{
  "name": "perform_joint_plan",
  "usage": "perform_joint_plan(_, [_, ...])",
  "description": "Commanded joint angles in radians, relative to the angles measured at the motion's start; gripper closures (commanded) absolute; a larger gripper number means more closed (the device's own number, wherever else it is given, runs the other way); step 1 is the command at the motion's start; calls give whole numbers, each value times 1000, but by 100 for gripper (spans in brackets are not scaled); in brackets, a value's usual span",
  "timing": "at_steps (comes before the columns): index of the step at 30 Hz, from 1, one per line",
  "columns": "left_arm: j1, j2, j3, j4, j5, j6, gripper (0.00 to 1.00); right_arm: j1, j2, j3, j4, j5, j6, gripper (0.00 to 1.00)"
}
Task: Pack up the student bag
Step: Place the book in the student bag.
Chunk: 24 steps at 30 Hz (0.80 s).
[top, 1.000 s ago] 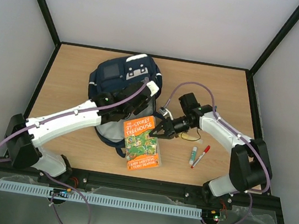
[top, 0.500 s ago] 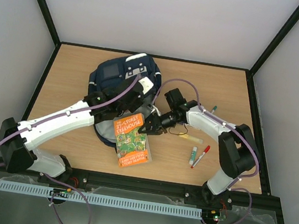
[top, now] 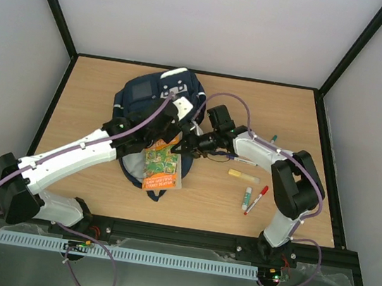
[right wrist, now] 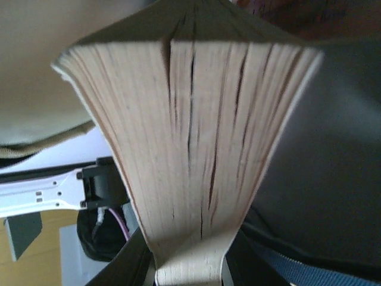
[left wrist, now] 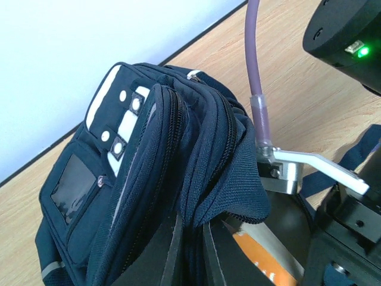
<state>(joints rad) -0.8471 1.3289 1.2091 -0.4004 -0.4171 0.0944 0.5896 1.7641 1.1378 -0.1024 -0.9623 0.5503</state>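
The wooden surface (top: 90, 100) carries everything, and the student bag (top: 156, 99) lies on its far half, left of centre, with the front pocket facing up and its mouth turned toward the arms. That is presumably so things can be slid in from the near side. The left hand (left wrist: 190, 224) is closed on the bag's upper flap and pinches the navy fabric between its fingers. Judging by the lifted edge in the left wrist view, this grip is there to prop the opening wide. The right hand (top: 189, 145) is clamped on an orange-covered book (top: 162, 167), with the fanned page edges filling its wrist view. The book is held near its far end, and the free end points back toward the near side. It sits at the bag's mouth, tilted, and how deep it has gone I cannot tell. A yellow highlighter (top: 243, 175) and a red marker (top: 258, 199) lie apart to the right, likely waiting their turn.
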Motion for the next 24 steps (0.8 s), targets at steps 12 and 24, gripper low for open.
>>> perform_joint_plan(12, [15,-81,-16,178,60,-31,98,-1,91,97,48,195,-24,83])
perform_joint_plan(24, [47,-98,-32,189,103,-43,98,-1,-11,40,-24,345,-150,50])
